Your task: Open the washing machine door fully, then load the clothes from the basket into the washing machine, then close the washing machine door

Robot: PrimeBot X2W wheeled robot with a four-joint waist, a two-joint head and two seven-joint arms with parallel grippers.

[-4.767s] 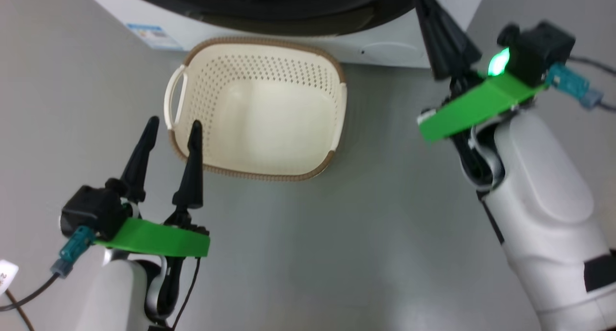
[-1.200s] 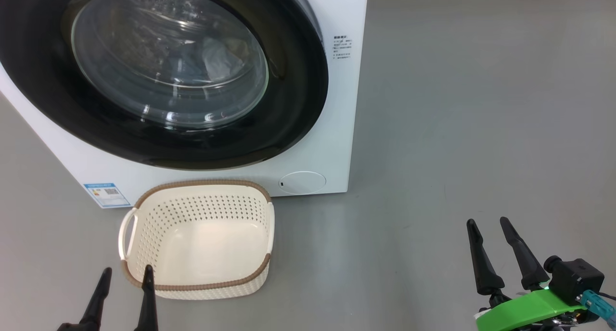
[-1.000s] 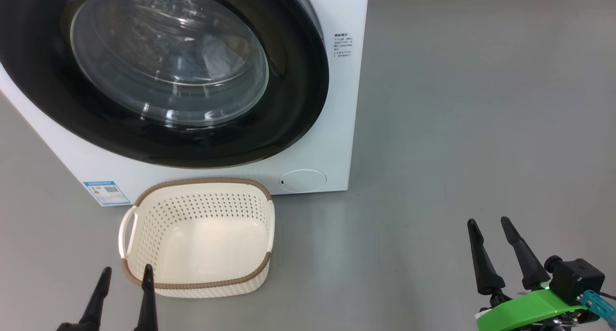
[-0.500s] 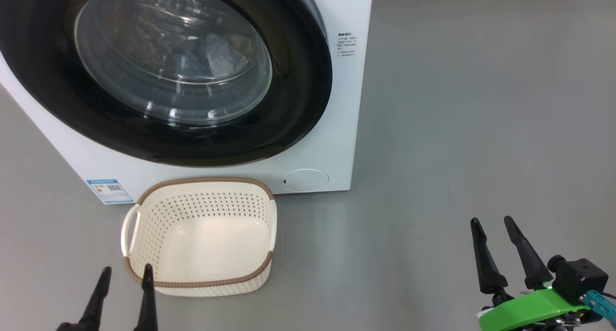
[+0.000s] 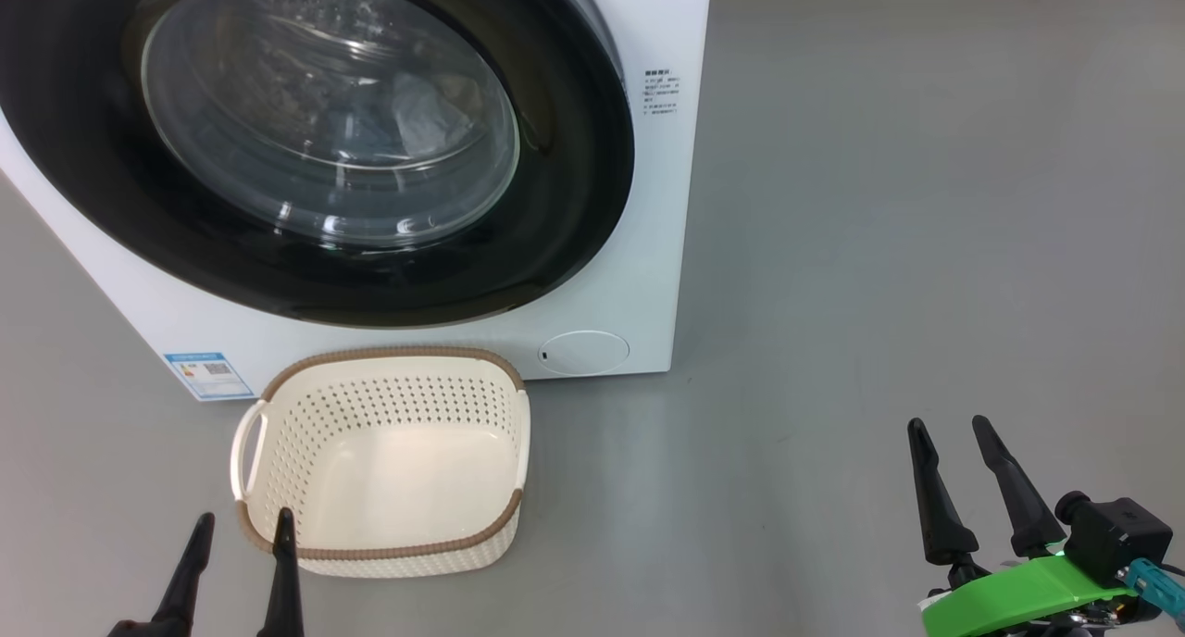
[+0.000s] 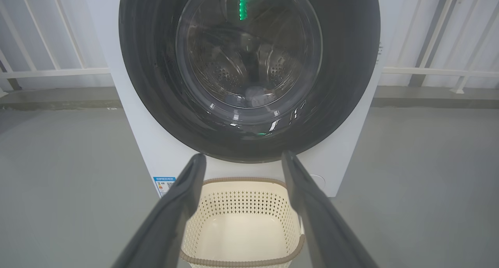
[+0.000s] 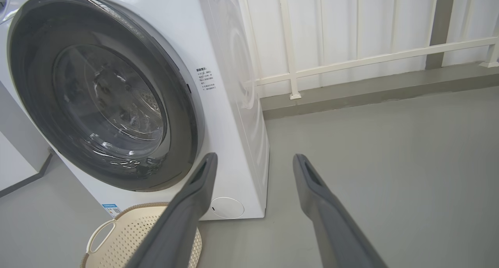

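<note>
Well, we judge the glossy black-ringed round door (image 5: 574, 202) stiff, slippery — hold its three-o'clock edge; left pincer (image 5: 245, 518) and right pincer (image 5: 948, 424) gape empty.

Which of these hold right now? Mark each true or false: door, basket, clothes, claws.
1. The washing machine door is shut. True.
2. The basket stands on the floor before the washing machine. True.
3. The basket is full. False: it is empty; the clothes show behind the door glass.
4. The left claw and right claw stand open, holding nothing. True.
5. The right claw touches the door. False: it hangs above the floor, well apart.
</note>
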